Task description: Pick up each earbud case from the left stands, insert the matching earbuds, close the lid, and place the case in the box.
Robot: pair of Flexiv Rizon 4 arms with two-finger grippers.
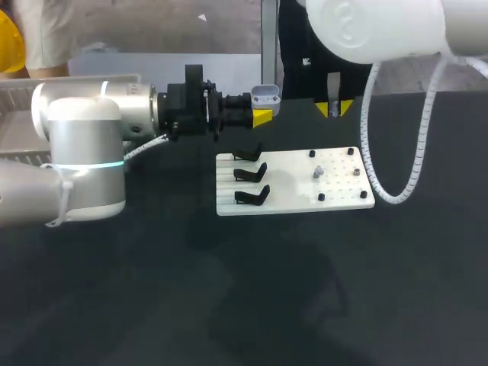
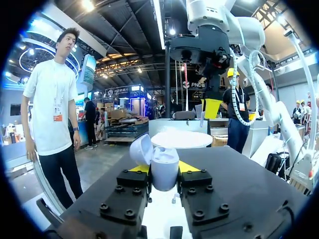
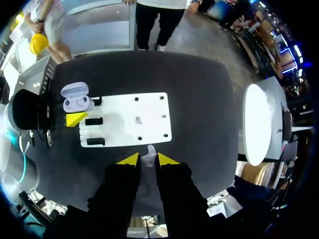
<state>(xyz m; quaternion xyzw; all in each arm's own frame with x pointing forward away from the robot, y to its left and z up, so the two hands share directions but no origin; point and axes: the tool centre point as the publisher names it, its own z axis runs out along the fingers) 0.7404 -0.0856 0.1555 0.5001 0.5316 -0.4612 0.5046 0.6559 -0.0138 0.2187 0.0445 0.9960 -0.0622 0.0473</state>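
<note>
My left gripper [image 2: 165,169] is clamped on the pale lavender, rounded plastic earbud case [image 1: 265,95], one finger on each side. It holds the case in the air just beyond the far left corner of the white rectangular base plate [image 1: 297,197], with the lid hinged open. My right gripper [image 3: 148,159] hangs over the plate's far edge, jaws narrow, pinching a small white earbud [image 3: 148,153] at its yellow tips.

The insertion is where I expect trouble. The earbud sits at the very ends of the fingertips, so a slight misalignment with the well could twist it loose and drop it. If I press down off-centre, the case could pivot in the left grip. The raised lid stands on the far side of the wells, and the right fingers could clip it on approach. The white spiral-wrapped cable [image 1: 415,175] loops down beside the plate's right end, near the black pegs, and could snag if that arm sweeps low.

The three black stands [image 1: 252,174] crowd the plate's left part, right under the case, so I would not lower it there. A small grey piece [image 1: 317,172] sits mid-plate; it is too small to identify. The dark table [image 1: 229,305] gives open room on the near side. I cannot make out the box.
</note>
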